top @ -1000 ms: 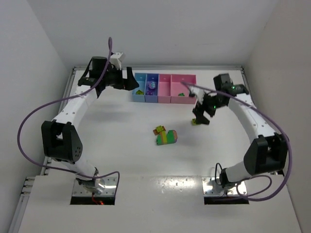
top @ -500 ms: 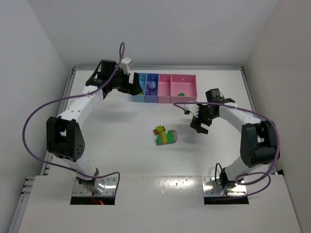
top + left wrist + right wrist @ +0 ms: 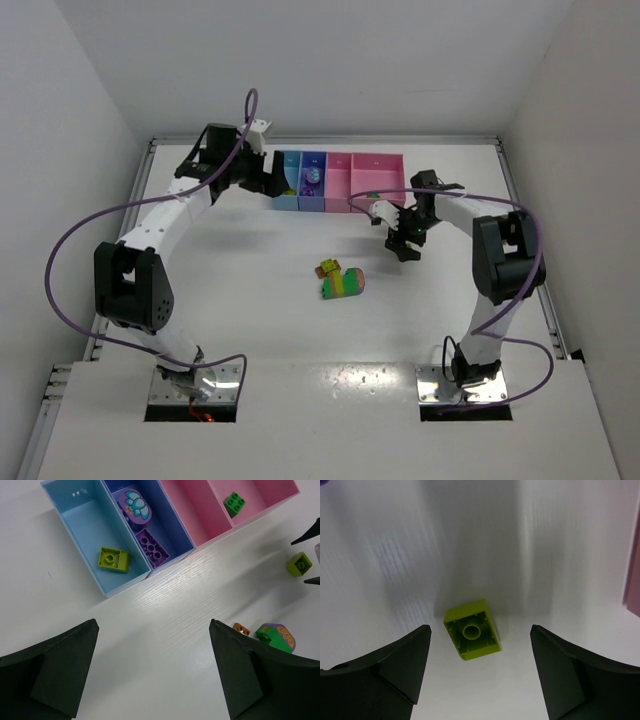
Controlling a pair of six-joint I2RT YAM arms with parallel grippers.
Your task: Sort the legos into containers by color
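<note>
The four joined containers stand at the back: light blue point(image 3: 287, 182), blue-purple point(image 3: 313, 190), narrow pink point(image 3: 339, 182), wider pink point(image 3: 385, 172). In the left wrist view the light blue bin point(image 3: 87, 525) holds a lime brick point(image 3: 113, 559), the blue-purple bin point(image 3: 172, 527) holds purple pieces point(image 3: 151, 545), and the wider pink bin point(image 3: 265, 492) holds a green brick point(image 3: 234, 502). My left gripper point(image 3: 153, 625) is open and empty over the table in front of the bins. My right gripper point(image 3: 480, 630) is open astride a lime brick point(image 3: 471, 630) that lies upside down on the table.
A striped multicoloured clump point(image 3: 343, 282) with a small orange brick point(image 3: 241, 628) beside it lies mid-table, left of and nearer than the right gripper point(image 3: 403, 243). The narrow pink bin point(image 3: 192, 510) holds nothing. White walls enclose the table.
The right arm folded inward and its gripper shifted slightly left, towards the bins, staying over the lime brick. The left gripper hardly moved, staying beside the bins.
</note>
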